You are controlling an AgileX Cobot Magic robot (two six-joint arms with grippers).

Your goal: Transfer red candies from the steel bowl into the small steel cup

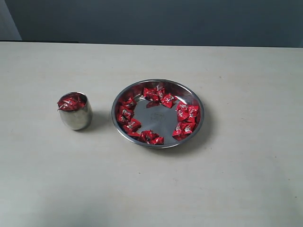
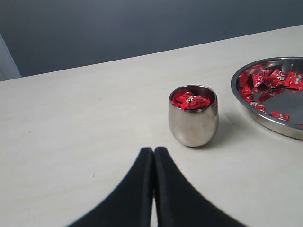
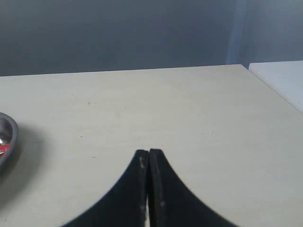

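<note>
1. The pale counter [image 1: 151, 194] fills most of the exterior view, with a dark wall [image 1: 151, 19] in a band across the top of the frame.
2. Just right of frame centre, the steel bowl [image 1: 158, 120] sits flat on the counter.
3. The red candies [image 1: 187, 116] lie in a loose ring just inside the bowl's rim. The middle of its bottom is bare and mirror-bright.
4. Left of frame centre, the small steel cup [image 1: 75, 118] stands upright. It is near the bowl but not touching, with a strip of counter between them.
5. More red wrappers fill the cup up to its lip.
6. The left fingers [image 2: 139, 189] are two black tips pressed together with nothing between them. In the left wrist view they sit short of the cup and apart from it, with part of the bowl off to one side.
7. The right fingers [image 3: 135, 189] are also pressed together and hold nothing. They are over bare counter, and only a sliver of the bowl's rim shows at the edge of that view, well apart from the tips.
</note>
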